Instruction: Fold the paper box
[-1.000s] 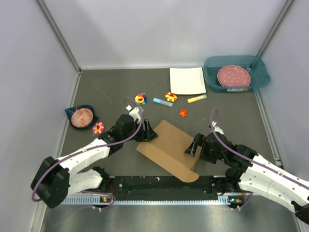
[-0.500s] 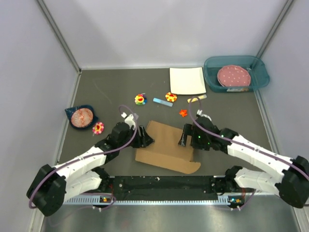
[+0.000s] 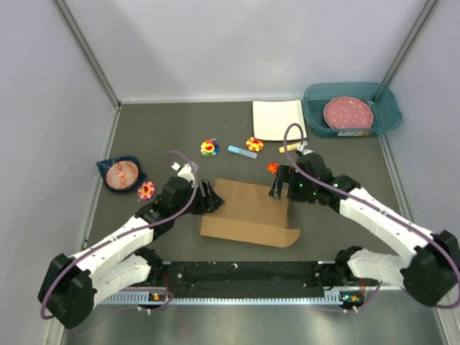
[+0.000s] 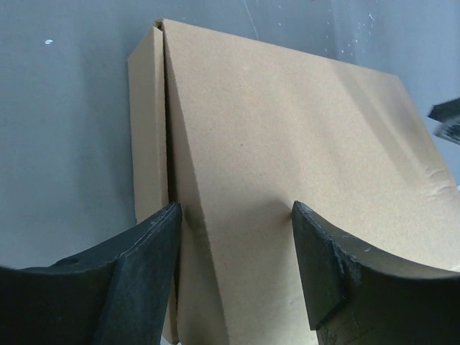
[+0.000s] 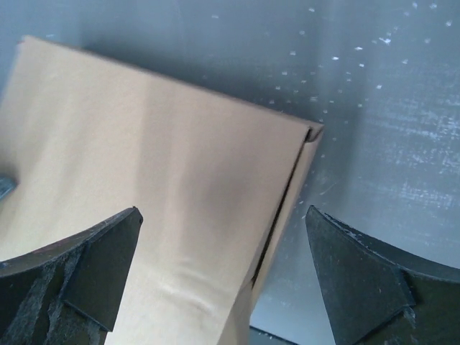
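Both ends covered: paper box lies flat by the tabletop's near edge, long axis left-right. Left end effector grips it at its left end, and right end effector gapes over its far-right corner.

L arm & R arm: white shells, black joints, purple cable looped along each. L gripper, R gripper: matte black, wedge-tipped. Black base rail btwn mounts.

Paper box on grey table
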Robot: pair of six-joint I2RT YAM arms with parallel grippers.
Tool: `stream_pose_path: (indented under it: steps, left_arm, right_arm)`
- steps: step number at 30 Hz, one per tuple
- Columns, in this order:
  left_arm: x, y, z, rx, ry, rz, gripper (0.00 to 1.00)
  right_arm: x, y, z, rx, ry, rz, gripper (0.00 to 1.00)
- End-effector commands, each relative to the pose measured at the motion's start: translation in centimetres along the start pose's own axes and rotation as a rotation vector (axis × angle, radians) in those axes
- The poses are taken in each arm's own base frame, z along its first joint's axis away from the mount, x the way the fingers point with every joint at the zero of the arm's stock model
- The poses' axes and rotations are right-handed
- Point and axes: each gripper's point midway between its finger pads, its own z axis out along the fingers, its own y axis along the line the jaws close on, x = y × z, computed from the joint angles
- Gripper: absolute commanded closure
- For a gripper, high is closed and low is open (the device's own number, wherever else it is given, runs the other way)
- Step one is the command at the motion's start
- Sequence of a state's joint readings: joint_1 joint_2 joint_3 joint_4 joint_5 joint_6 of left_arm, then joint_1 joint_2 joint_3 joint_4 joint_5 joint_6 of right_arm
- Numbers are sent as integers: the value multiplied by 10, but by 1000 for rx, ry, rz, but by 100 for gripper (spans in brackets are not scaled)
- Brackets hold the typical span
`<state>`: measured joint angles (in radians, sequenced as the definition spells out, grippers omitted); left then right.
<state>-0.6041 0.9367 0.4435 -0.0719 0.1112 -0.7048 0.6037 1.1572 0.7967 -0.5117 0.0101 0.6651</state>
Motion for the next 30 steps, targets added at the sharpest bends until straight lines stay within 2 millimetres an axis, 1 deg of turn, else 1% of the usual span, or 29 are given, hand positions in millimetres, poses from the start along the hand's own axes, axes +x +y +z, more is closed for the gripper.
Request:
stream_pose_path:
  steps: [1,2,3,5,6,7,10,13,15,18,21,25,30]
  left_arm:
    - [-5,6,-4,-44,17,8,32]
    - [-2,6,-3,-39,28,7,32]
    - [0,6,-4,-35,35,7,32]
    - [7,7,-5,-26,58,3,32]
    - [9,8,-5,-27,64,2,32]
    - [12,10,-4,-30,71,-1,32]
    - [16,13,-5,-29,68,-8,32]
    - [16,11,-7,-18,67,-10,33]
    - [15,10,-8,-18,65,-10,33]
    - [14,9,-10,-14,60,-6,33]
    - [15,9,-10,-14,63,-6,33]
    - [16,10,-10,-16,65,-11,33]
    - [17,11,-11,-16,59,-12,33]
  right_arm:
    - [-5,30,-40,-153,12,-47,1]
    - [4,30,-40,-170,47,-48,1]
    - [13,35,-44,-213,86,-45,1]
    - [28,33,-45,-230,129,-32,1]
    - [31,36,-50,-255,135,-32,1]
    - [37,36,-51,-259,149,-33,1]
    - [52,33,-50,-240,189,-58,1]
    - [65,29,-49,-221,228,-73,1]
    - [70,29,-49,-221,243,-80,1]
    - [77,36,-49,-241,273,-97,1]
    - [82,42,-45,-253,298,-86,1]
    - [77,55,-42,-311,282,-61,1]
    - [80,67,-36,-360,308,-21,1]
